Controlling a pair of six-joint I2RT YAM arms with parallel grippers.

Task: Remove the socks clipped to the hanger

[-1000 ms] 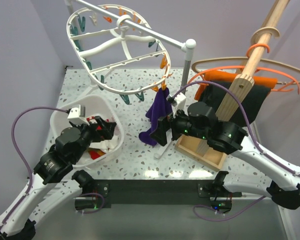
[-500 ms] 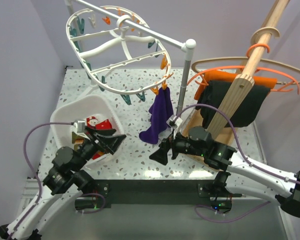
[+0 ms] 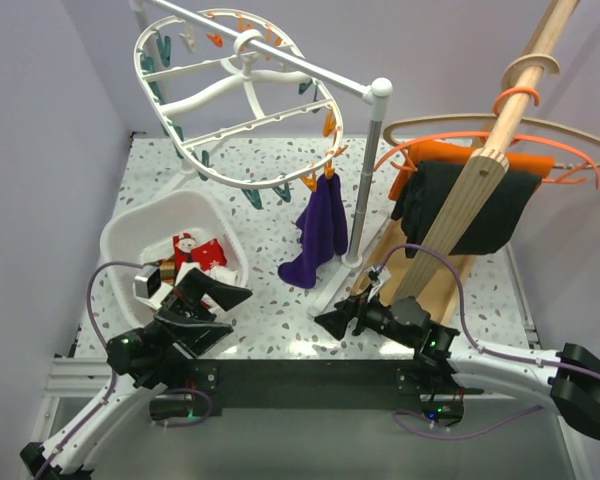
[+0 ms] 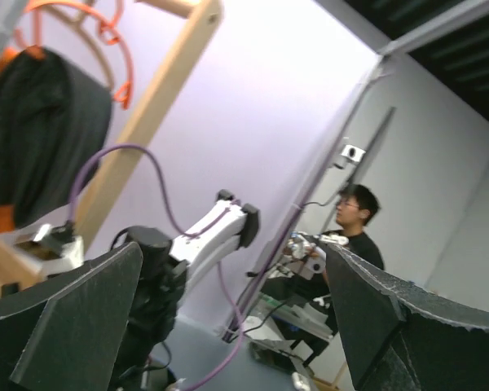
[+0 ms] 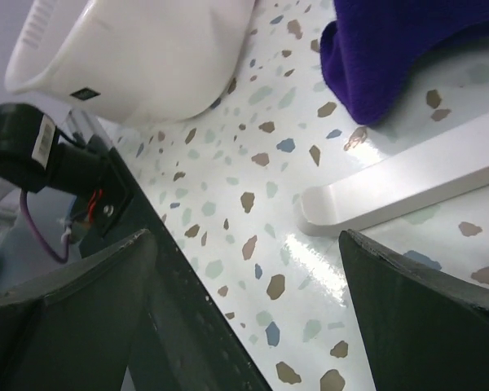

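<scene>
The white oval hanger point(image 3: 242, 105) with orange and teal clips hangs from a white stand at the back. One dark purple sock point(image 3: 318, 230) hangs clipped at its right rim; its toe rests on the table and shows in the right wrist view point(image 5: 399, 57). Red Christmas socks point(image 3: 196, 249) lie in the white basket point(image 3: 120, 240). My left gripper point(image 3: 215, 293) is open and empty, high at the basket's near side, pointing right. My right gripper point(image 3: 336, 319) is open and empty, low near the table's front edge, in front of the stand's foot point(image 5: 407, 191).
A wooden rack point(image 3: 460, 200) with black and orange cloths and thin curved hangers stands at the right. The basket's wall point(image 5: 138, 57) and the black front rail point(image 5: 147, 244) show in the right wrist view. The left wrist view looks sideways at the right arm point(image 4: 187, 252).
Both arms have drawn back toward the front edge. The left gripper left the basket; the right gripper moved away from the purple sock, which still hangs clipped.
</scene>
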